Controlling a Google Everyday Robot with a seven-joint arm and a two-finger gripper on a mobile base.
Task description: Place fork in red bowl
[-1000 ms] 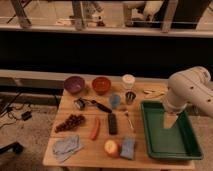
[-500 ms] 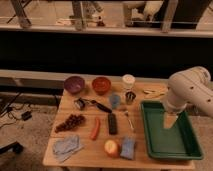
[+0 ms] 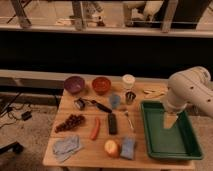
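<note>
Gripper (image 3: 170,121) hung over the green tray (image 3: 165,143), jaws apart, nothing in them. Fork (image 3: 128,119) lay flat on the table (image 3: 92,153), between the black bar (image 3: 112,123) and the tray's left rim, apart from the gripper. Red bowl (image 3: 101,85) sat at the back beside the purple bowl (image 3: 74,84), open side up. Pick not started, I'd say; the arm looked parked clear of the clutter.

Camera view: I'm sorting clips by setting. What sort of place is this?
Probably a robot test lab: a cluttered wooden table, metal railings behind, and the tool hanging over a green tray.
</note>
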